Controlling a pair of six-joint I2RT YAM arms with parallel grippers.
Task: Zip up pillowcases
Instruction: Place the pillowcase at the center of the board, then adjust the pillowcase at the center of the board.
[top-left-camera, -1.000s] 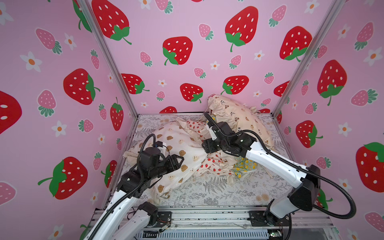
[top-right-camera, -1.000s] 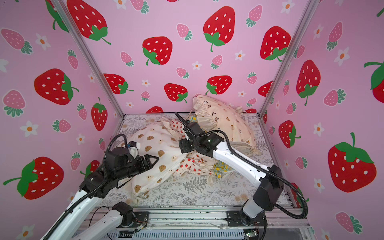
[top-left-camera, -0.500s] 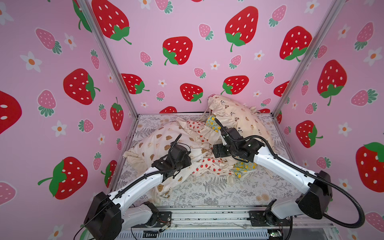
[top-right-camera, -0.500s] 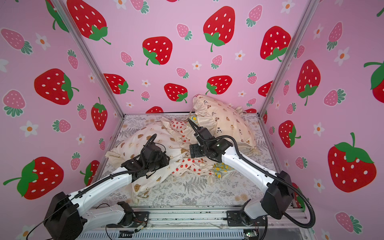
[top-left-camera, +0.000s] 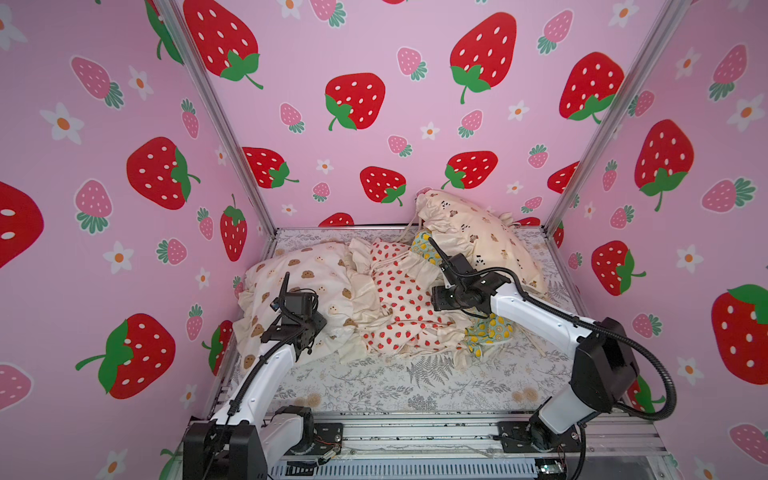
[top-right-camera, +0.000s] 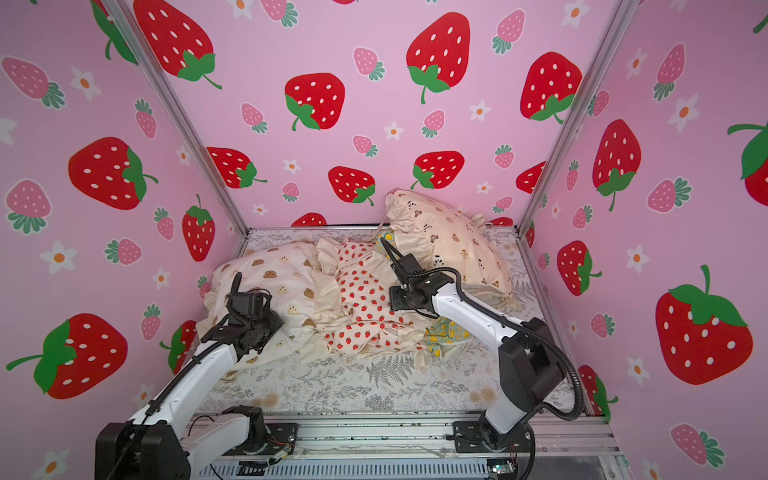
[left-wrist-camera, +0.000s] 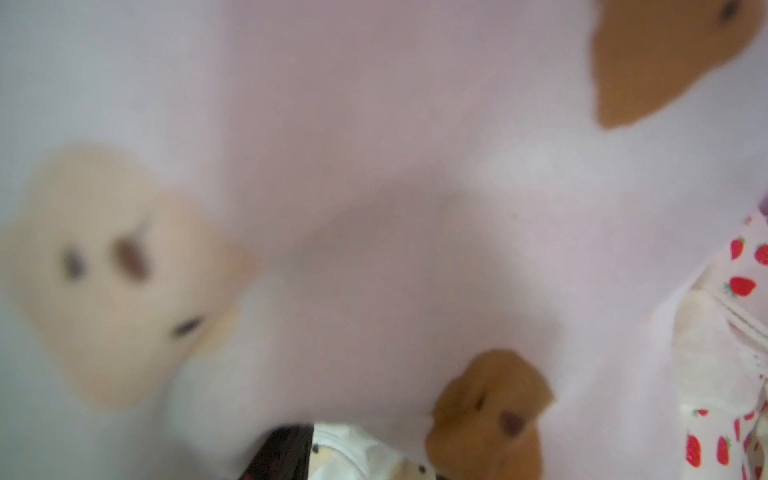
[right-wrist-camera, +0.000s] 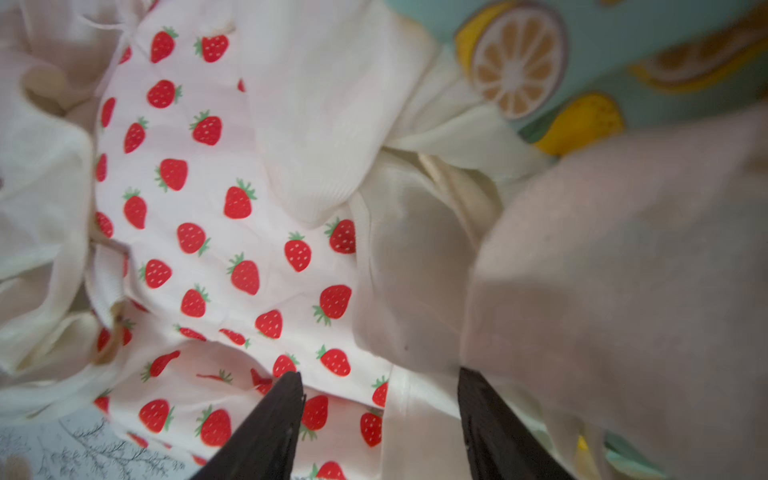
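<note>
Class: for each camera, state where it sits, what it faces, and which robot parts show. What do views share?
Top views: high in front, looking down toward the back wall; left arm and right arm show.
Left wrist: on the left arm, against the cookie-print pillowcase; blurred, no robot part clear.
Right wrist: on the right arm, facing the strawberry-print pillowcase; two black fingers show.
Shared: both wrist views catch strawberry print.

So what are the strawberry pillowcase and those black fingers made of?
The strawberry pillowcase looks like thin woven cotton, matte, printed; it creases softly and has a cream ruffle edge. The fingers are seemingly hard matte black plastic, rigid tapered wedges, though coated metal can't be ruled out.
</note>
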